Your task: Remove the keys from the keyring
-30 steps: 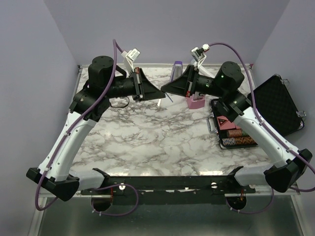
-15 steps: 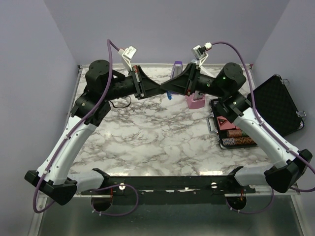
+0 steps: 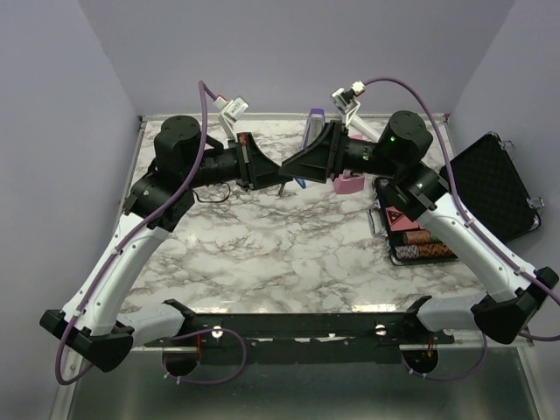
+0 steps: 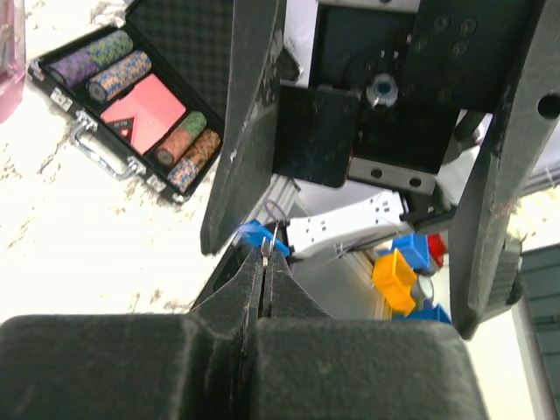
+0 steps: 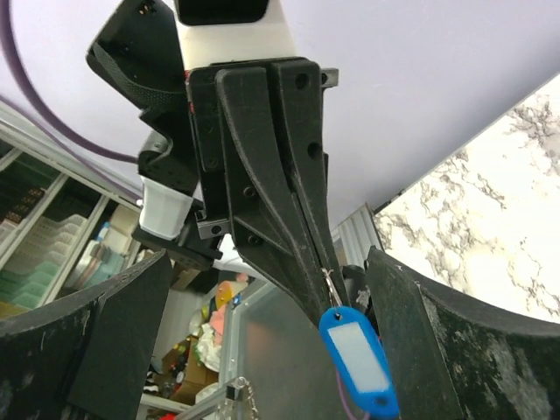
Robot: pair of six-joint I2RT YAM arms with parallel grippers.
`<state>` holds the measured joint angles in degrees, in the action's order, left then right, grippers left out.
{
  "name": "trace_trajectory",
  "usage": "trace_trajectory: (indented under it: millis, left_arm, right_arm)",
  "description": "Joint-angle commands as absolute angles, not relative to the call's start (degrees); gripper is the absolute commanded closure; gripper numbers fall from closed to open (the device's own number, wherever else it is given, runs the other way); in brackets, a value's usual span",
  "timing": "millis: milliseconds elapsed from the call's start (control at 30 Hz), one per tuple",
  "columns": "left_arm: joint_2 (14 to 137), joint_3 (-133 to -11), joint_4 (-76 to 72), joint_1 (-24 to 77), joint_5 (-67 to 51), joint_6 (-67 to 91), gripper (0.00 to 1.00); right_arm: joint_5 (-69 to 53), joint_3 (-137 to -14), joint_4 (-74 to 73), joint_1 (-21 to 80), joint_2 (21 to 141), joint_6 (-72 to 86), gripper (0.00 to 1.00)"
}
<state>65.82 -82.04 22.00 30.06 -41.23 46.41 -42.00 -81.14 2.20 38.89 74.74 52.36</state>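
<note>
Between the tips of the left gripper point(image 5: 322, 268) I see the thin wire of the keyring point(image 5: 329, 280) pinched. Its jaws are pressed flat together, with no gap between them in its own wrist view. Off that ring hangs the blue key tag point(image 5: 354, 357), an oval with a pale label window, dangling free just under the fingertips. Around all this sits the right gripper point(image 3: 290, 166), spread wide. One of its fingers point(image 4: 245, 131) passes close beside the tag and the other stands well off on the far side. Neither grips anything that I can make out. From above, the two grippers meet nose to nose over the back half of the marble table point(image 3: 262, 254), both raised off its surface. Just behind the right gripper stands a pink metronome point(image 3: 352, 183), and a purple metronome point(image 3: 311, 131) is near the table's back edge. Over on the right lies an open black case point(image 3: 494, 188), its tray holding rows of poker chips point(image 3: 418, 245)
</note>
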Motion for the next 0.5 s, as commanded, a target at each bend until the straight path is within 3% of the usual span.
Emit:
trace_trajectory:
  millis: [0,200,367,467]
  left_arm:
    - [65.7,-88.6,34.5,30.1,-45.6,36.5,1.00]
    - [66.9,-93.9,45.2,30.0,-47.5,33.0,1.00]
    - [70.3,-96.3,53.2,29.9,-54.1,31.5,1.00]
    - [69.6,-92.9,51.9,29.9,-56.1,32.2,1.00]
  right_arm:
    - [-40.8,-86.2,-8.4,38.8,73.6,44.4,0.00]
    - [-40.7,-88.7,-16.8,38.8,73.3,37.4,0.02]
    - [-44.2,-89.2,-23.0,38.8,73.9,33.1,0.22]
    - [-46.0,-89.6,-25.6,38.8,74.0,31.5,0.27]
